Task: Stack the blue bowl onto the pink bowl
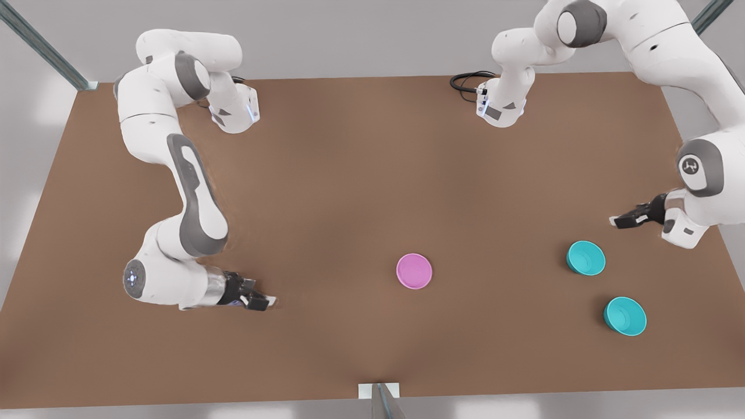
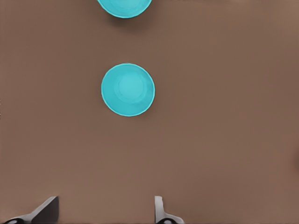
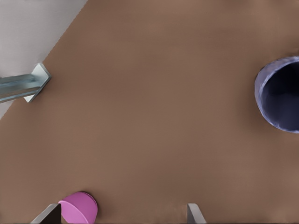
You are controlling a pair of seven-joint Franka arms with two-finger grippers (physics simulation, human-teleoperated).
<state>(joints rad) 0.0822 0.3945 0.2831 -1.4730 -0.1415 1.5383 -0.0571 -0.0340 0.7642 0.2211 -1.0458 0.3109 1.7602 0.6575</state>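
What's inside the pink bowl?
Nothing visible: the pink bowl shows an empty interior in the front view. Both teal bowls sit apart on the table. What's beneath the bowl is hidden.

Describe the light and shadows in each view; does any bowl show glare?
Front view: even, soft light; the pink bowl and two teal bowls cast hardly any shadow, no glare. Left wrist view: equally flat. Right wrist view: the lavender cup is dark inside.
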